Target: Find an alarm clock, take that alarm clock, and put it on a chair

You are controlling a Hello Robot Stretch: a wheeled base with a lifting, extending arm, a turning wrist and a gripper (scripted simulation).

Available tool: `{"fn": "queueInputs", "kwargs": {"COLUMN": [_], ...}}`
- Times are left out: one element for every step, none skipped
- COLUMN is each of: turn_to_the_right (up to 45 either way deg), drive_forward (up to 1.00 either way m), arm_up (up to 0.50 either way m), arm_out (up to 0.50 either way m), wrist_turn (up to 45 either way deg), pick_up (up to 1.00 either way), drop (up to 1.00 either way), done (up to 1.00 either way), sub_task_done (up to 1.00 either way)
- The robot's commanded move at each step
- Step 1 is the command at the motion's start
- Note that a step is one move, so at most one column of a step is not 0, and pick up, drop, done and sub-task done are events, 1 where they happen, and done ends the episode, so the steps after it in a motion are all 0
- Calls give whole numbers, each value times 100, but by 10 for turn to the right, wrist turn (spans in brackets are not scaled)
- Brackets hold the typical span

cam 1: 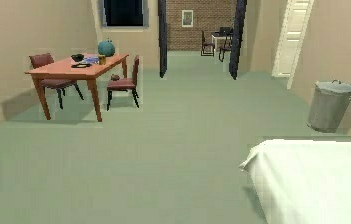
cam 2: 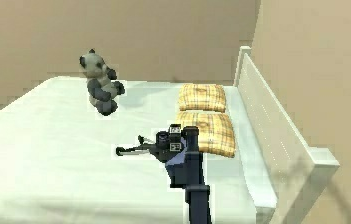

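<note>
Two dark red chairs stand at a wooden table (cam 1: pixel 68 73) in the forward view's left: one chair (cam 1: pixel 51 78) on the table's left, the other chair (cam 1: pixel 125 84) on its right. A teal round thing (cam 1: pixel 106 47), a dark bowl (cam 1: pixel 78 57) and flat items lie on the tabletop. In the arm side view the dark arm (cam 2: pixel 190 178) rises over a pale bed (cam 2: pixel 53 140). The gripper (cam 2: pixel 124 152) points left above bare sheet and holds nothing.
A grey teddy bear (cam 2: pixel 101 84) sits on the bed, with two yellow checked pillows (cam 2: pixel 205 112) by the white headboard (cam 2: pixel 273 110). A grey bin (cam 1: pixel 330 105) stands at the right wall near a white door (cam 1: pixel 291 38). A doorway (cam 1: pixel 198 35) opens onto another table and chairs. Green floor lies between.
</note>
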Motion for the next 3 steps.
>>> {"fn": "queueInputs", "kwargs": {"turn_to_the_right": [0,0,0], "drive_forward": [0,0,0], "arm_up": [0,0,-30], "arm_out": [0,0,0], "wrist_turn": [450,120,0], "pick_up": [0,0,0], "drop": [0,0,0], "done": [0,0,0], "sub_task_done": [0,0,0]}}
